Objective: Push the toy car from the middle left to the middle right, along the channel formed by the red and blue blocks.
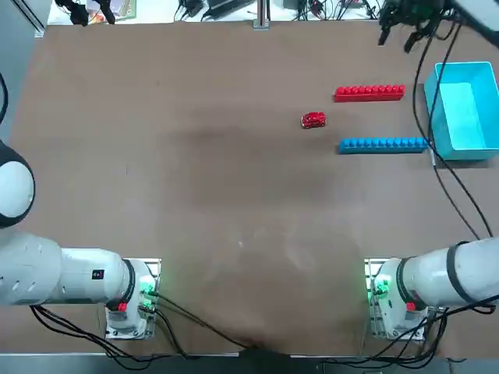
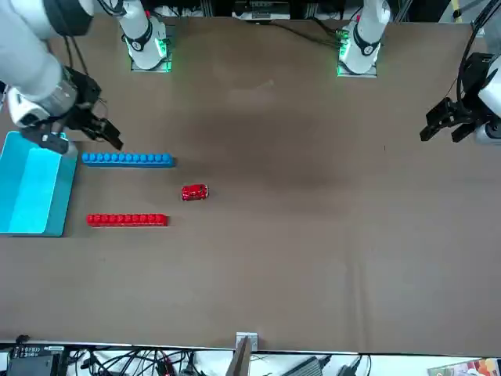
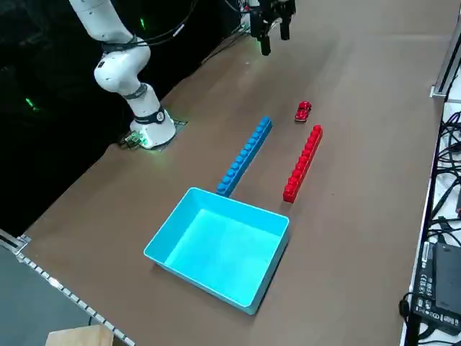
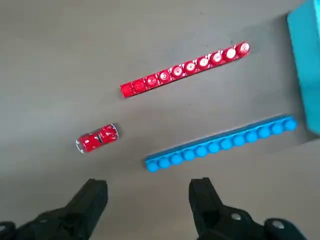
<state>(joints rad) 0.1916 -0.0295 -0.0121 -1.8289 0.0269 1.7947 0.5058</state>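
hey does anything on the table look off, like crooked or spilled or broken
No, nothing stands out. The red bar and blue bar lie roughly parallel, the toy car sits upright just outside the gap between them, and the open bin stands level beside them. I see no spill or damage.

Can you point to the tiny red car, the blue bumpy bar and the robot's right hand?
Tiny red car (image 1: 313,120): top view, on its roof.
Blue bumpy bar (image 3: 245,157): right side view, on its studs.
Right hand (image 4: 148,204): right wrist view, between its open fingertips.
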